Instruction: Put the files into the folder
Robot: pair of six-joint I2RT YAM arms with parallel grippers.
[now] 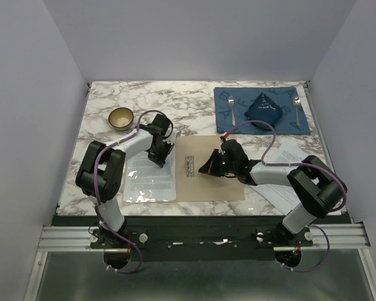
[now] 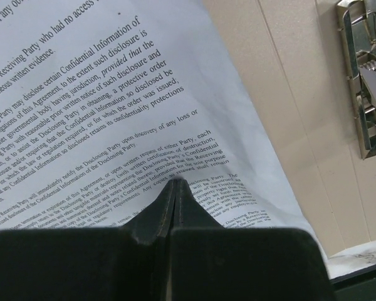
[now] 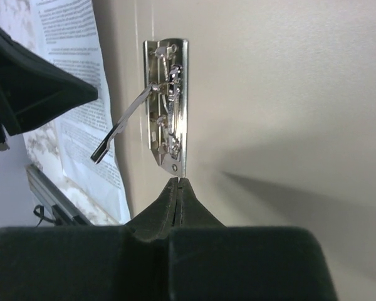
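Overhead, the folder lies open on the table, with the files overlapping its left side. Left wrist: the left end effector is fully closed, its tips pressing the printed sheet. Right wrist: the right end effector, closed and empty, points at the metal clip.
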